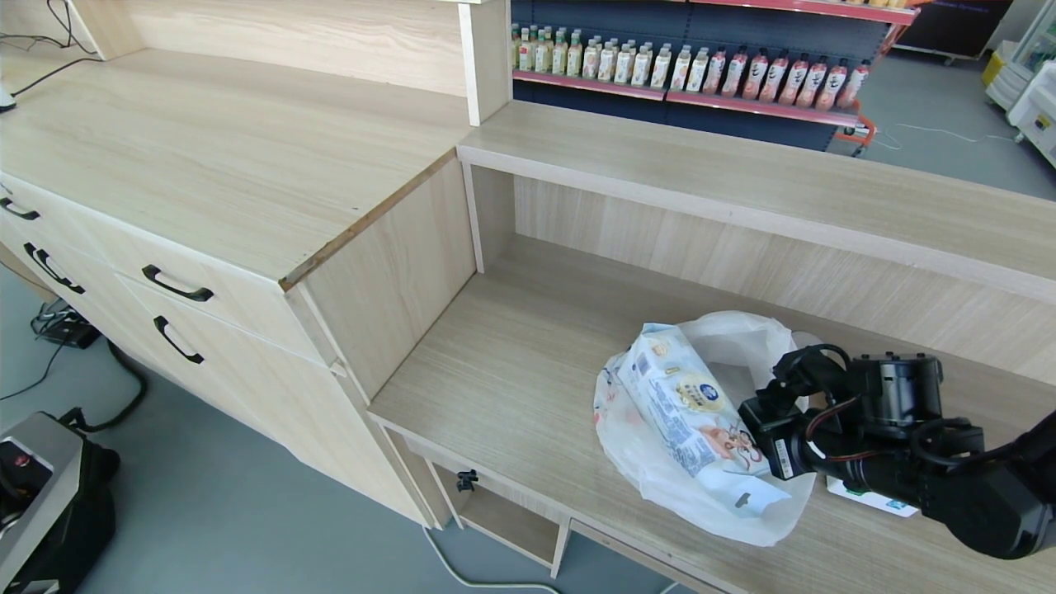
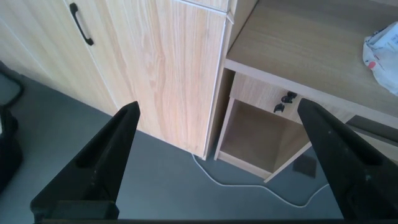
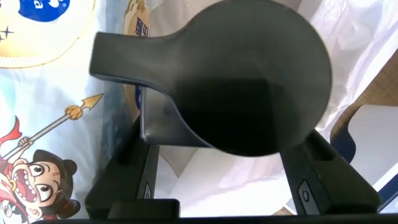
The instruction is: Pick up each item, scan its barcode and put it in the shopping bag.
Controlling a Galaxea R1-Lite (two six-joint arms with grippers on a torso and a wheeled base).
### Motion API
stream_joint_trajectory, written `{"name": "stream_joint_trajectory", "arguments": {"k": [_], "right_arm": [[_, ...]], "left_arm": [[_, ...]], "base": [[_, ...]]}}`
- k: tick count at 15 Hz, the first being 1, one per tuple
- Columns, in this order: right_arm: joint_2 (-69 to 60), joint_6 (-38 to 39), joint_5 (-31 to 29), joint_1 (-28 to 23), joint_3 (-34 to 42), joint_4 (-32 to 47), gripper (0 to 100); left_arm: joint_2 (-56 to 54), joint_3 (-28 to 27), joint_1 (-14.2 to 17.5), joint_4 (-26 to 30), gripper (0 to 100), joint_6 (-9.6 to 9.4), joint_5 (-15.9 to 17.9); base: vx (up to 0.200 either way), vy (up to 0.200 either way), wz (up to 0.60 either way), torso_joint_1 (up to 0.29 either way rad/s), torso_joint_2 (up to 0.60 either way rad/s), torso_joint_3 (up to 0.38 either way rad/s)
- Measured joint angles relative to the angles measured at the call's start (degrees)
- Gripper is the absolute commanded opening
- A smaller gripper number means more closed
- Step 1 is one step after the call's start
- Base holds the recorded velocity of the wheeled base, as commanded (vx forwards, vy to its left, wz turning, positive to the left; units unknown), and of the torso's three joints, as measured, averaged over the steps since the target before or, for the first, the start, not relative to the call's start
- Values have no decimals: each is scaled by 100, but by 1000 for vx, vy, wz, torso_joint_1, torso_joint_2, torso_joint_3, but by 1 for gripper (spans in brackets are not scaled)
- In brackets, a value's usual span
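Head view: high, down onto light wooden counter. Left wrist view: low, shares its front edge. Right wrist view: close over white plastic shopping bag.

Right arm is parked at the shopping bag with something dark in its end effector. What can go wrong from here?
1. The right end effector, shut on a dark tool, sits against the thin shopping bag; pulling back may snag the film and drag it.
2. The printed pack lies flat across the limp bag near the counter's front edge; a tug might slide it off.
3. A white box under the arm might get knocked.
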State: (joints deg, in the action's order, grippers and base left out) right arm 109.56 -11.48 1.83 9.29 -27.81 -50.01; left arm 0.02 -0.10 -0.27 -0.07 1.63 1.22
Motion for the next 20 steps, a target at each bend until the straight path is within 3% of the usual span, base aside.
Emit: {"name": "stream_joint_trajectory", "arguments": {"k": [7,8,16,20], "right_arm": [[141,29,0,0,-20,-84,0],[166,35,0,0,-20,-163,100],[23,38,22,57,-72,-284,100],[-653,-39,172,258,-524,-229,100]], "left_arm": [[0,0,0,0,100,2,0],[0,0,0,0,100,0,1],[0,0,-4,0,100,0,0],[0,0,0,0,100,0,1]], "base": [[0,0,0,0,0,0],[0,0,0,0,0,0],[0,0,0,0,0,0],[0,0,0,0,0,0]]}}
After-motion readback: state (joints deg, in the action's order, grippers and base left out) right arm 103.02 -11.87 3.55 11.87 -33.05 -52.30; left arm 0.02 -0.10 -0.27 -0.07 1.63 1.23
